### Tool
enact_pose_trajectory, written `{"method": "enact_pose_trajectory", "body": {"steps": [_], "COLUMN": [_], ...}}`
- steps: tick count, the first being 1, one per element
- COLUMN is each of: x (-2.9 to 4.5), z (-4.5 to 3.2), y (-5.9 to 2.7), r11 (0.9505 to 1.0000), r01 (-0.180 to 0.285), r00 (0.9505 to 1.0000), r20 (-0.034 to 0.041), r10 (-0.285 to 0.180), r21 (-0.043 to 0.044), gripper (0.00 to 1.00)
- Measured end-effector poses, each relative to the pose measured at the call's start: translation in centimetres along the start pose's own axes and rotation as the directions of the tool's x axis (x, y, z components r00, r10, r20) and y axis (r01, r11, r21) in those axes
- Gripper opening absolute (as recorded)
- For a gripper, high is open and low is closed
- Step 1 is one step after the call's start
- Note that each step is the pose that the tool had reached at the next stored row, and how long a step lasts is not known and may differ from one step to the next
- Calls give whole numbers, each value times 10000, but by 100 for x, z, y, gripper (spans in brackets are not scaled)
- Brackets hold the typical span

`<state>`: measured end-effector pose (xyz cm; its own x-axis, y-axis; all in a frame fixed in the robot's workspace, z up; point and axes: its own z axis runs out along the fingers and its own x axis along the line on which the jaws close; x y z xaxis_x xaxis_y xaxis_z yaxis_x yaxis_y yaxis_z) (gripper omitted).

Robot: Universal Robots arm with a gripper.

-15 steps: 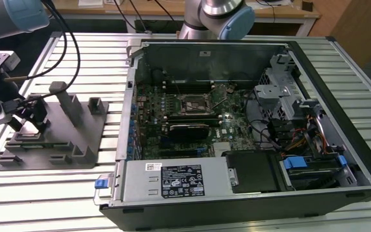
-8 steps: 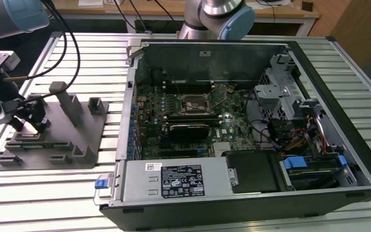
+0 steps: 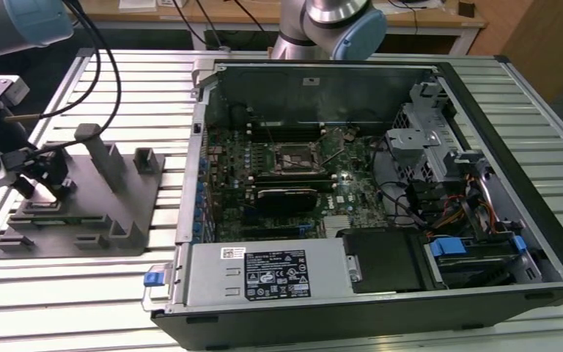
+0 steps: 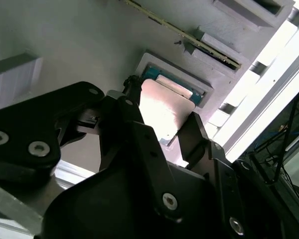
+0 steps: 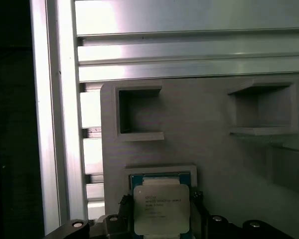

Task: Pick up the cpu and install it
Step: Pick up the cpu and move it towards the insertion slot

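Find the cpu directly between the fingertips of the gripper, at a blue-green pocket of the grey plastic tray; read the gripper as closed on it, with one black finger against each of two opposite edges in both wrist views, and leave open whether seated or just lifted. Treat the cpu as light, thin and stiff, with a smooth, low-friction metal lid and a damage-prone underside. Take hold only by the side edges, as here, squarely and with modest force, and keep it level. Locate the open computer case and its motherboard socket well away from the gripper, toward the exterior view's right
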<state>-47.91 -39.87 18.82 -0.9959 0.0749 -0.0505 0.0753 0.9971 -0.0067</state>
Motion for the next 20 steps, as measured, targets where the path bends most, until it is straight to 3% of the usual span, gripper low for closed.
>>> {"method": "enact_pose_trajectory", "body": {"steps": [8,15,20], "x": [-11,-7,4], "z": [-207,-185,-129], "y": [-1,-2,-2], "r11": [10000,10000,10000], "r01": [-3,-2,0], "r00": [10000,10000,10000], "r20": [-1,1,1], "r10": [3,2,0], "r21": [-56,-55,-56], "gripper": [54,54,54]}}
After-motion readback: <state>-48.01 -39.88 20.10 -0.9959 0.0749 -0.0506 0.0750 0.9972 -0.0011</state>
